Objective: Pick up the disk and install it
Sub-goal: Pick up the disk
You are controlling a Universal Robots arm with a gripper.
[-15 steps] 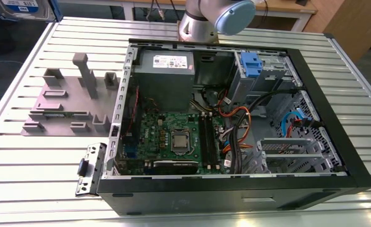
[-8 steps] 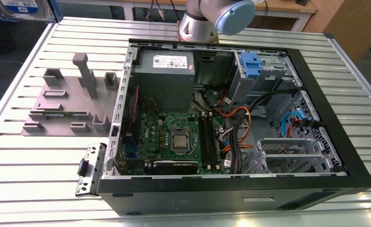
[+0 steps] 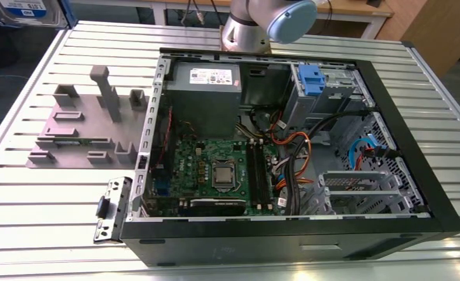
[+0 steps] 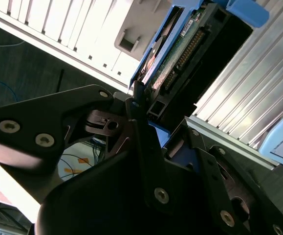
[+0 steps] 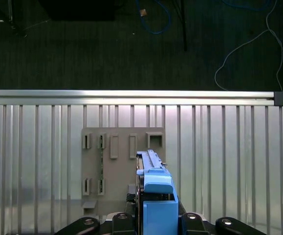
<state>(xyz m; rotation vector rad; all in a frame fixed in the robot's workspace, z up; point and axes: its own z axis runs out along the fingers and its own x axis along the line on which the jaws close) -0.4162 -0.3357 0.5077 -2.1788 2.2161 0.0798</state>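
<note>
Above the grey fixture plate, closed fingers clamp the disk (computer case lies open).

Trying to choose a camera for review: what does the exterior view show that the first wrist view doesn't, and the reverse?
The exterior view adds the open computer case with its motherboard and power supply. The first wrist view adds the gripper, jaws shut on the disk, and a blue cable. Shared: the disk, the grey fixture and the slatted table.
</note>
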